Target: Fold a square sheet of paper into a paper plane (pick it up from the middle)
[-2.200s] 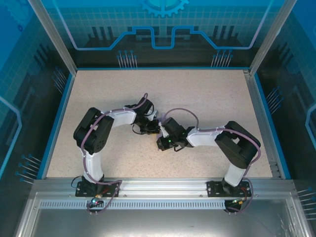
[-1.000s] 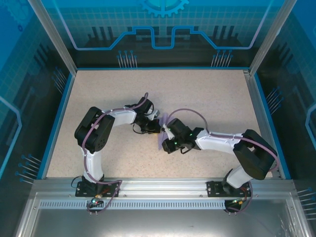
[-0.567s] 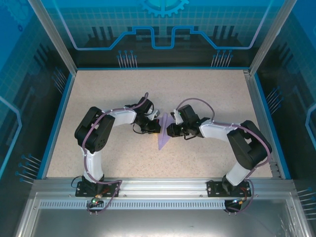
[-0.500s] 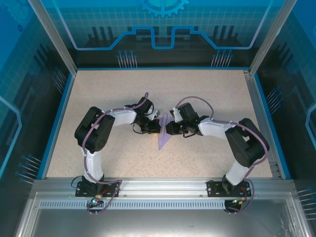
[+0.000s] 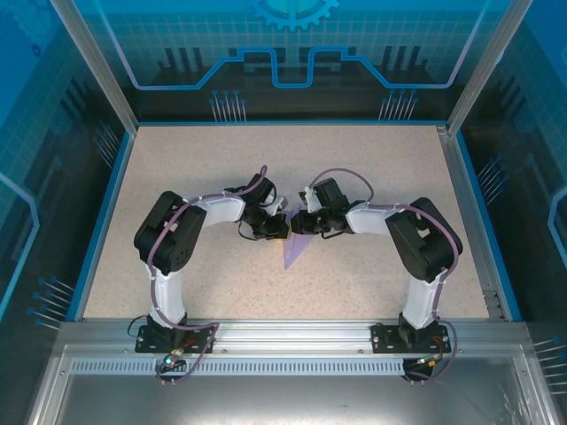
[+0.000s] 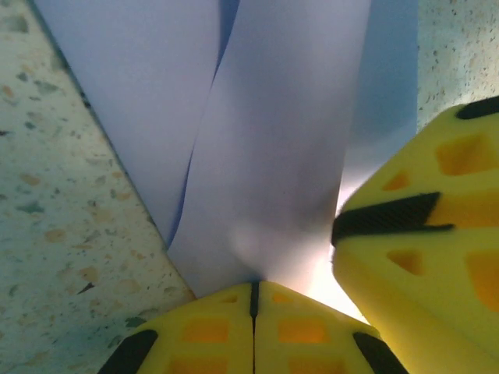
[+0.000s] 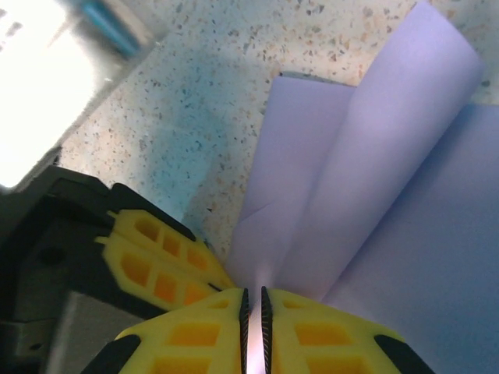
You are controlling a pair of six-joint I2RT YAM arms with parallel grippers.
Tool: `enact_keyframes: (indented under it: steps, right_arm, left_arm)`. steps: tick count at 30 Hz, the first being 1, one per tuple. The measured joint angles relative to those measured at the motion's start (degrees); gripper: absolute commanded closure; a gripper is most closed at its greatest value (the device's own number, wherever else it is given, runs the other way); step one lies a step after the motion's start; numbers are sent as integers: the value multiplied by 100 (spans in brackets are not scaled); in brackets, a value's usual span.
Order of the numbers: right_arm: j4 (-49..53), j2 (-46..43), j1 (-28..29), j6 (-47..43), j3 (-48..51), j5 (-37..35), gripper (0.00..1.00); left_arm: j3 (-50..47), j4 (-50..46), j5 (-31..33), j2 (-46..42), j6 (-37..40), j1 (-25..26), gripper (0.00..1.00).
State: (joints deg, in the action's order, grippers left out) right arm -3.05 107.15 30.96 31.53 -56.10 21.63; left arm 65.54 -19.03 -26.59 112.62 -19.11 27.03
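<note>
**Top view:** my left gripper and my right gripper meet tip to tip near the middle of the speckled table. Both are at the wide far end of the paper plane, a lavender dart whose point is directed toward my bases. I cannot tell whether that point touches the surface. **Left wrist view:** my left fingers are pressed together, with the plane's paper pinched in the seam between them. Folded layers rise away from the grip, and a yellow finger of my right gripper stands just beside it. **Right wrist view:** my right fingers are slightly apart at the paper, with only a thin slit between them. Folded panels fan out above the table, and my left gripper's yellow fingers lie just beside mine.
</note>
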Motion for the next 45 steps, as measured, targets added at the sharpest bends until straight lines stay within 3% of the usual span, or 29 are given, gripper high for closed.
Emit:
enact_keyframes:
  steps: [20,31,37,45]
  right_arm:
    - [573,236,0,-525,-380,-745,85]
    - [-433,-538,238,481,597,-101,86]
    - [-898,-542,352,1054,835,-146,87]
    - [-949,-538,356,1185,872,-166,88]
  left_arm:
    - [13,0,17,13,68,9,94]
    - [44,-22,15,33,129,9,94]
    - [44,-35,13,42,133,9,94]
    - [42,-35,13,42,131,7,95]
